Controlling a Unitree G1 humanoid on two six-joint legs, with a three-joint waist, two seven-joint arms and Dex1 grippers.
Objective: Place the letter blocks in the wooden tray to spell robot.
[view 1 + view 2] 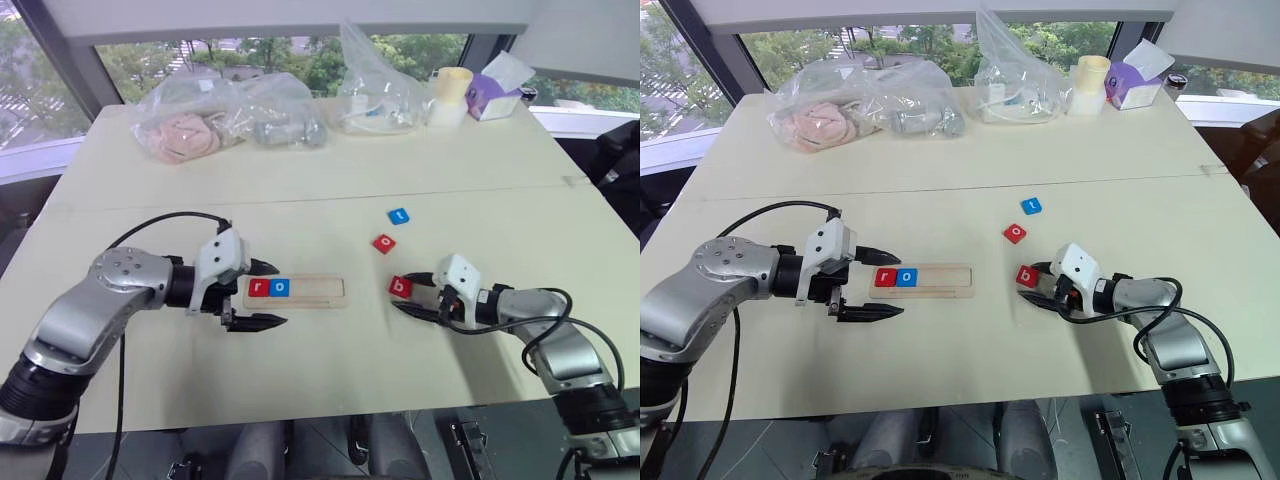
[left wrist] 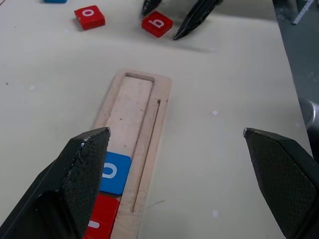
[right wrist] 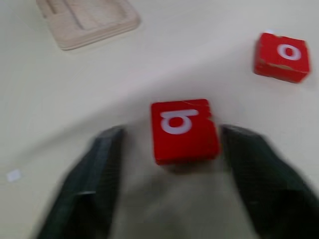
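Note:
The wooden tray (image 1: 320, 291) lies in front of me with a red "r" block (image 1: 259, 288) and a blue "o" block (image 1: 281, 288) at its left end. My left gripper (image 1: 280, 295) hovers open over that end, one finger on each side of the tray. To the right, a red "b" block (image 1: 399, 286) lies on the table between the fingers of my right gripper (image 1: 403, 294). The right wrist view shows small gaps between that block (image 3: 183, 129) and both fingers. A red "o" block (image 1: 384, 243) and a blue "t" block (image 1: 399, 215) lie farther back.
Clear plastic bags (image 1: 215, 122) with soft items, another bag (image 1: 375, 95), a pale roll (image 1: 450, 95) and a purple tissue box (image 1: 493, 95) line the table's far edge. A seam (image 1: 300, 200) crosses the table.

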